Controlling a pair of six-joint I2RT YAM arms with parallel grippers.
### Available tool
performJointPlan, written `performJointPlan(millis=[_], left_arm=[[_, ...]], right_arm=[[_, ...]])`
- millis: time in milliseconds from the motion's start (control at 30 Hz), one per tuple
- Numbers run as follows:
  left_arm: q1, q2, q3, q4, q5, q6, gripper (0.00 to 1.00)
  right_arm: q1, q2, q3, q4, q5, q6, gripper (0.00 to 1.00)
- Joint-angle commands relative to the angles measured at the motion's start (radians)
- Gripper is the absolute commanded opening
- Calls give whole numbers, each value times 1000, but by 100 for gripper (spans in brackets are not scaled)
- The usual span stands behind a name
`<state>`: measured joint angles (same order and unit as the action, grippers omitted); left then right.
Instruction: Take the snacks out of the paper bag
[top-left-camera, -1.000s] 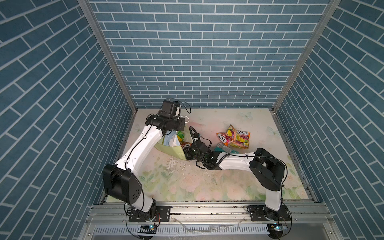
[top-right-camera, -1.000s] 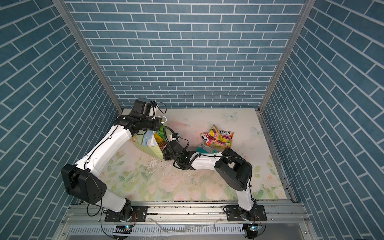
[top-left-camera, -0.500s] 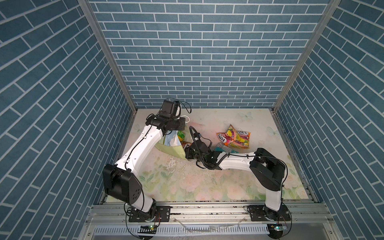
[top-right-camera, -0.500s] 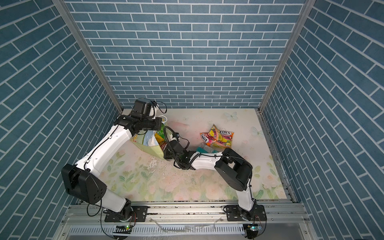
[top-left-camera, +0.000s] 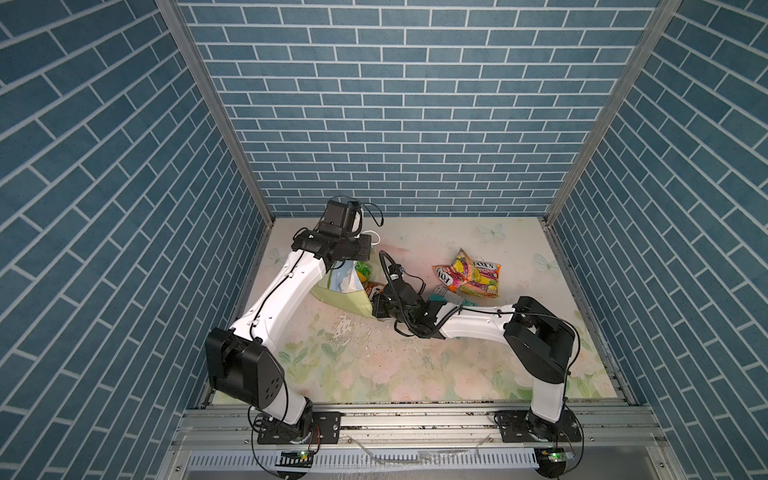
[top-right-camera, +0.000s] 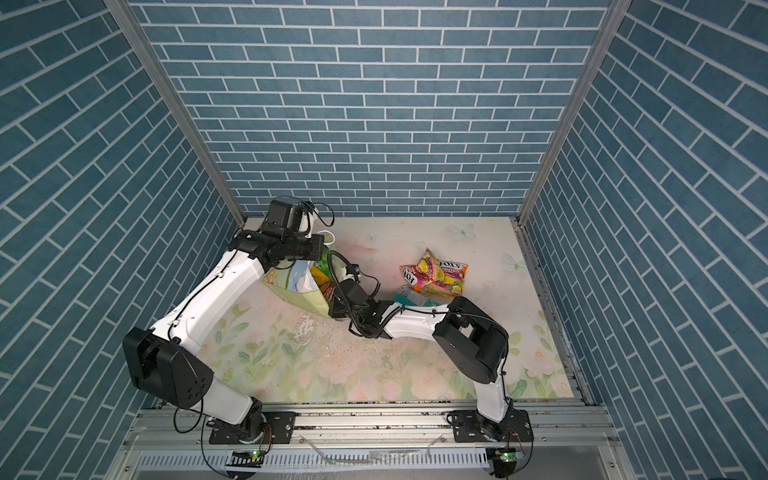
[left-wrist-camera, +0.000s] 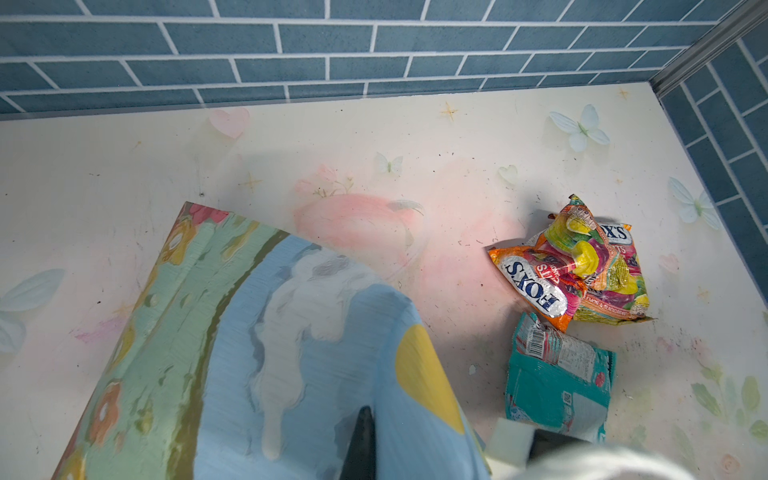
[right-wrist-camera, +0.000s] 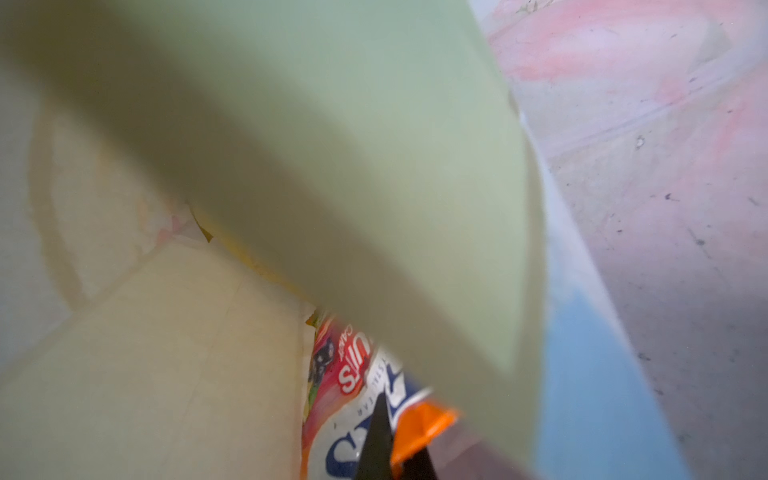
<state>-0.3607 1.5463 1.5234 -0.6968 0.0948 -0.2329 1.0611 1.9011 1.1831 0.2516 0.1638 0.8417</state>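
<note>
- Plastic film wraps the snacks (top-right-camera: 436, 274). I judge each packet light, soft and crinkly, slippery on its flat faces, with loose sweets that shift inside. A sealed edge or a corner is the surest place to pinch.
- One orange packet (right-wrist-camera: 419, 419), lettered in blue and white, lies low in the mouth of the paper bag (top-left-camera: 338, 286). The right hand (right-wrist-camera: 397, 449) is pinched together on its orange corner. That looks a sound hold, though a thin one that could slip if the film drags on the paper.
- Green and yellow packets (top-left-camera: 362, 269) show deeper in the mouth in a top view. How many more lie behind them cannot be told.
- The bag is tipped over with its mouth toward the right arm. Whether it rests fully on its side I cannot tell. It is probably light, stiffish paper, apt to slide or crumple under a pull, so it wants steadying.
- The left hand (left-wrist-camera: 365, 434) is clamped on the bag's blue printed wall near the rim. One finger shows outside and the other is hidden.
- Out on the surface (top-left-camera: 374, 365), near the bag but clear of it, fruit-print packets (top-left-camera: 469, 274) lie heaped together, with a teal packet (top-left-camera: 446, 296) just beside them.
</note>
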Motion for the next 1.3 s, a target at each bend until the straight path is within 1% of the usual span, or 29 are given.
performJointPlan(millis=[0, 133, 533, 1000, 1167, 1267], left_arm=[[-5, -20, 6, 25, 3, -4, 0], [-5, -18, 5, 23, 1, -4, 0], [-5, -18, 5, 22, -3, -2, 0], [-5, -12, 7, 20, -3, -3, 0], [-4, -11, 8, 18, -4, -2, 0], [-4, -14, 7, 19, -4, -3, 0]], right_arm=[[-7, -61, 27, -23, 65, -41, 0], [-7, -81, 27, -52, 87, -54, 0], [-7, -153, -18, -20, 111, -77, 0], [-7, -202, -22, -14, 98, -105, 0], [-7, -212, -43, 23, 106, -129, 0], [-8, -219, -33, 3, 111, -144, 0]])
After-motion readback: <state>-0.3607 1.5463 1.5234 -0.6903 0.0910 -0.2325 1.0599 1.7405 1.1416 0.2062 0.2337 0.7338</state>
